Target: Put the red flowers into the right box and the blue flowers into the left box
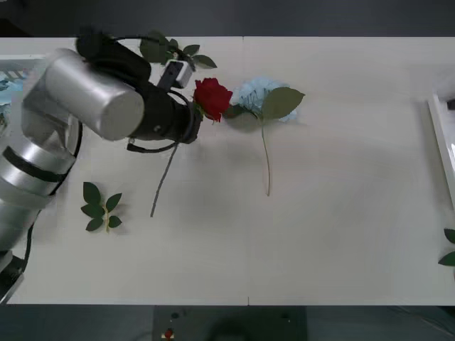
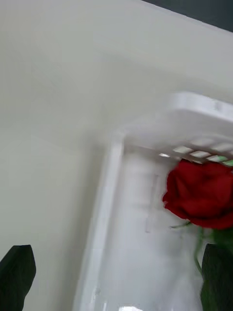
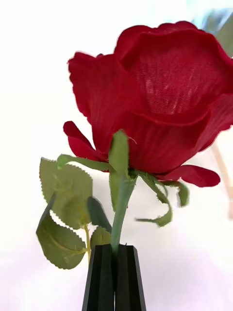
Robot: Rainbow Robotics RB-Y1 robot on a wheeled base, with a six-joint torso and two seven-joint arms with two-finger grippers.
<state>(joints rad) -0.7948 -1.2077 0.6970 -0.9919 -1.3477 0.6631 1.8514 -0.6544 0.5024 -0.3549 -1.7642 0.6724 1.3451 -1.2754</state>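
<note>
Left gripper (image 3: 114,272) is clamped tight on a red rose (image 1: 212,97), black fingers (image 3: 103,277) pinched together round the green stem just under the bloom. In the front view that rose sits at the tip of the left arm, near the far side of the surface (image 1: 320,234), w/ its long stem (image 1: 162,183) trailing down toward the near edge.

Taking the held rose as landmark: a blue flower (image 1: 256,96) lies just beside it on the robot's right, big green leaf (image 1: 281,103) on top, thin stem running toward the near edge. A leaf sprig (image 1: 170,51) sits behind the rose, at the far edge. Another loose sprig (image 1: 99,208) lies well apart from it, nearer the robot & to its left.

Right gripper (image 2: 116,277) hangs over the right box (image 2: 97,228), fingers spread wide at both corners, gripping nothing. A second red rose (image 2: 201,194) lies inside that box (bloom near the ribbed end wall). In the front view the right box rim (image 1: 441,138) shows far to the rose's right, at the surface's edge.

The left box (image 1: 14,71) peeks out behind the left arm, w/ something pale blue in it.
</note>
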